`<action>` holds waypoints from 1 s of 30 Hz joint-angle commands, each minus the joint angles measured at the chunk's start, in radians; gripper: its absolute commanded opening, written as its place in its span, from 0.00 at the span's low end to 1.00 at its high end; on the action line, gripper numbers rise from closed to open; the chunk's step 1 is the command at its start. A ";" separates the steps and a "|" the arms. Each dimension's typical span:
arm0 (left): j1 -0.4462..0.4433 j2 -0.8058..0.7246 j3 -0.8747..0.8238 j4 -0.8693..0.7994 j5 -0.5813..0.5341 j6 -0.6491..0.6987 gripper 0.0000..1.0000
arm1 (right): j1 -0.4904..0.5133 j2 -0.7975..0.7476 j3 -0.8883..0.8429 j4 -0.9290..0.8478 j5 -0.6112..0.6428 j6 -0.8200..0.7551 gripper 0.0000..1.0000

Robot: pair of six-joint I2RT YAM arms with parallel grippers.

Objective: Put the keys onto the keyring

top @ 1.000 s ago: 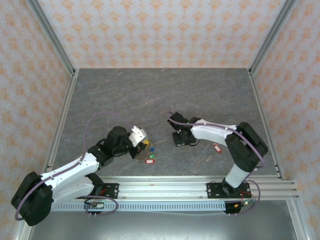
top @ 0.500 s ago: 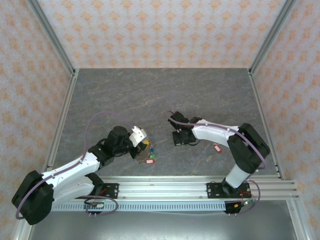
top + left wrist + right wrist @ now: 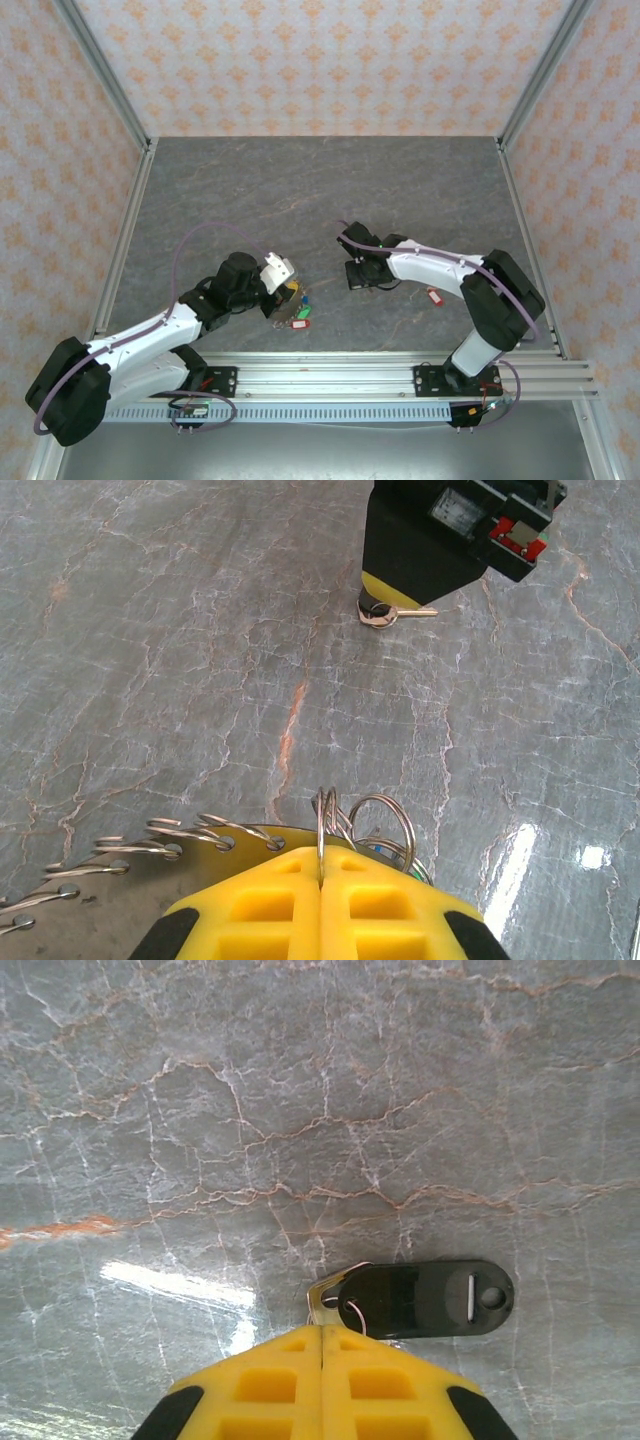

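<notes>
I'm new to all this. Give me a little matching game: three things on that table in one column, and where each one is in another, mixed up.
Things:
1. keyring
2. black-tagged key
3. red-tagged key

Places:
A. lying alone on the table, held by nothing
B. pinched in the shut left gripper
C. at the tips of the shut right gripper

Pairs: 1-B, 2-C, 3-A

Grey veined tabletop; orange-patterned walls; aluminium frame posts; slotted rail along near edge.
</notes>
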State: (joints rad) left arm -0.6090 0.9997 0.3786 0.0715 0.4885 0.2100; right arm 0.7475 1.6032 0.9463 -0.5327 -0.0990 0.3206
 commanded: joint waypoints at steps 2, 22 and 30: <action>-0.005 0.003 0.005 0.028 -0.015 0.006 0.00 | 0.003 -0.055 -0.023 0.008 0.049 0.001 0.05; -0.005 0.020 0.007 0.029 -0.014 0.003 0.00 | 0.003 -0.100 -0.054 0.047 0.067 -0.002 0.04; -0.006 0.021 0.010 0.028 -0.016 0.007 0.00 | 0.002 -0.126 -0.058 0.057 0.089 -0.006 0.04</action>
State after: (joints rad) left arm -0.6090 1.0176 0.3786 0.0753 0.4885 0.2100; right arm 0.7475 1.5124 0.9024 -0.4805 -0.0578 0.3202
